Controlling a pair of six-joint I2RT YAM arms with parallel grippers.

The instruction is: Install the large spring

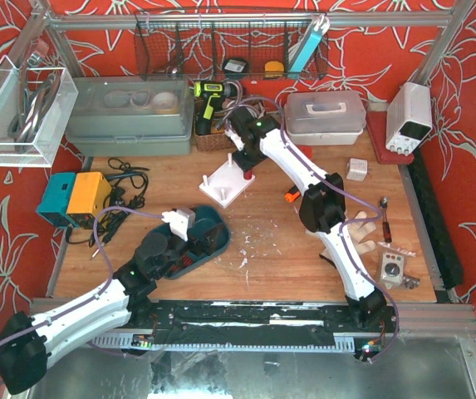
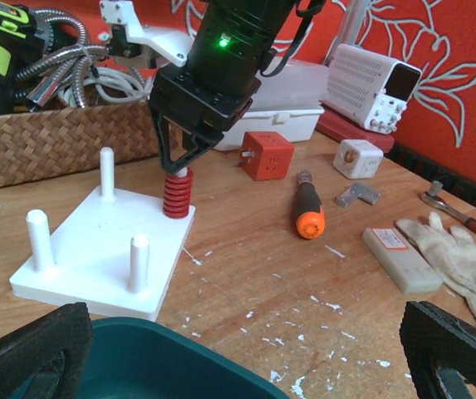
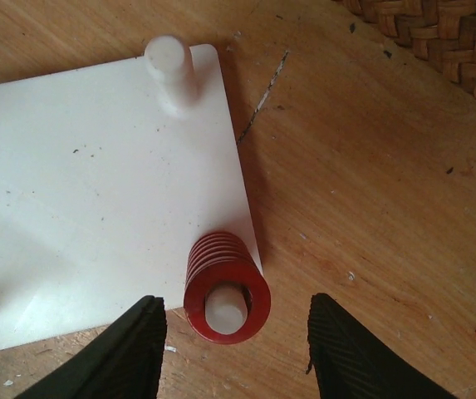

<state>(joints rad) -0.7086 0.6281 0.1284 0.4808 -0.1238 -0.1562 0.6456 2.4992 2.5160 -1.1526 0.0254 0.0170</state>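
The large red spring [image 3: 225, 285] sits over a white peg at one corner of the white peg board [image 3: 96, 199]. It also shows in the left wrist view [image 2: 176, 194] and the top view [image 1: 247, 175]. My right gripper [image 3: 236, 353] is open just above the spring, one finger on each side, not touching it; it shows in the left wrist view [image 2: 181, 158] too. My left gripper [image 2: 246, 357] is open and empty over the rim of the teal tray [image 2: 163, 357], near the table's front left [image 1: 171, 241].
An orange-handled screwdriver [image 2: 307, 213], an orange cube [image 2: 267, 155], a white block [image 2: 358, 157], a white glove [image 2: 458, 258] and a wrench lie right of the board. A wicker basket [image 2: 55, 141] stands behind it. Cables and a blue-orange box [image 1: 73, 198] sit at the left.
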